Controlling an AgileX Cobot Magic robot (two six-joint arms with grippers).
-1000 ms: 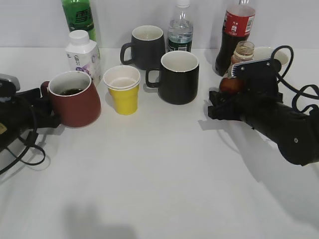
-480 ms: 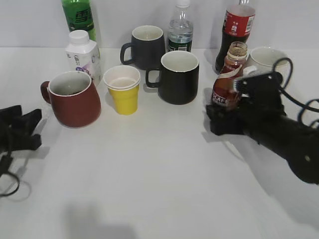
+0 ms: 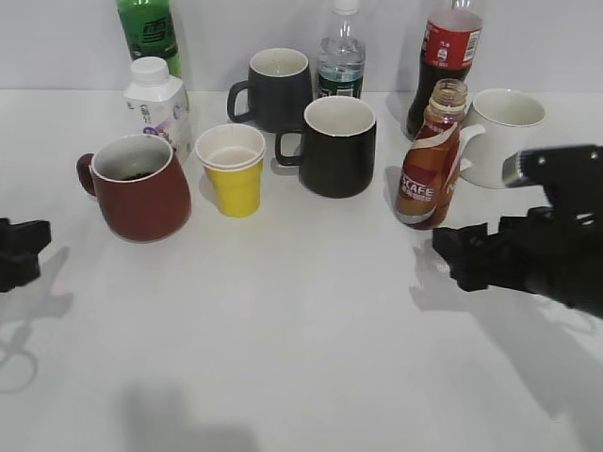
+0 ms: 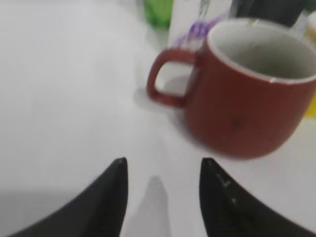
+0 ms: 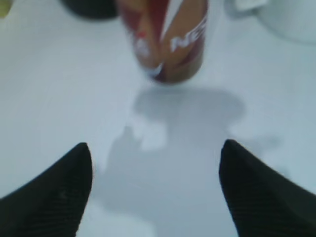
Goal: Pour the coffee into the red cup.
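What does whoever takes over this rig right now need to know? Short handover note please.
Left gripper: jaws open, empty, just short of the red cup.
Right gripper: jaws open, empty, just short of the coffee bottle.
Coffee bottle stands upright, uncapped, between the black mug and the white mug.
Red cup is upright, left of the yellow paper cup, with dark liquid at its bottom.
Done: apparently the pour, bottle set down.
Left: probably only parking both arms.
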